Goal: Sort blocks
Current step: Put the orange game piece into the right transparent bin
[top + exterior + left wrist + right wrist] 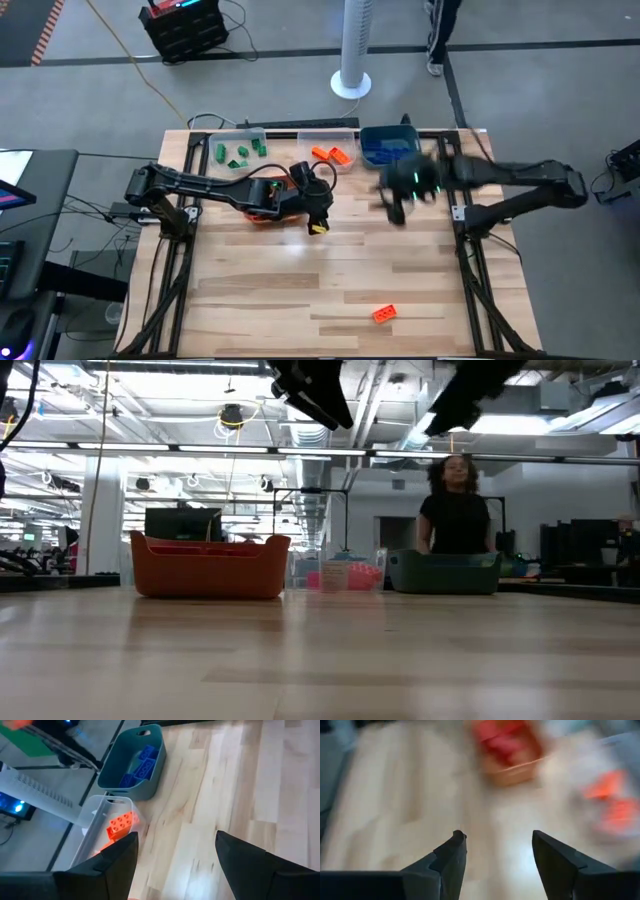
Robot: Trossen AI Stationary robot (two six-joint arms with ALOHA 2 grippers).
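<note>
One orange block (384, 313) lies alone on the wood near the table's front edge. Along the far edge, green blocks (240, 152) sit in a clear bin, orange blocks (332, 154) in a second clear bin (102, 817), and blue blocks (141, 762) in a teal bin (390, 146). An orange bin (512, 767) with red blocks (502, 737) stands left of centre, partly under my left arm. My left gripper (318, 218) hovers open just right of that bin. My right gripper (400, 203) hangs open in front of the teal bin, blurred. Neither holds anything.
Bare wood stretches from the bins to the front edge. In the low view the orange bin (208, 565), a clear bin (345, 575) and the teal bin (445, 572) stand in a row, and a person (458, 510) stands behind the table.
</note>
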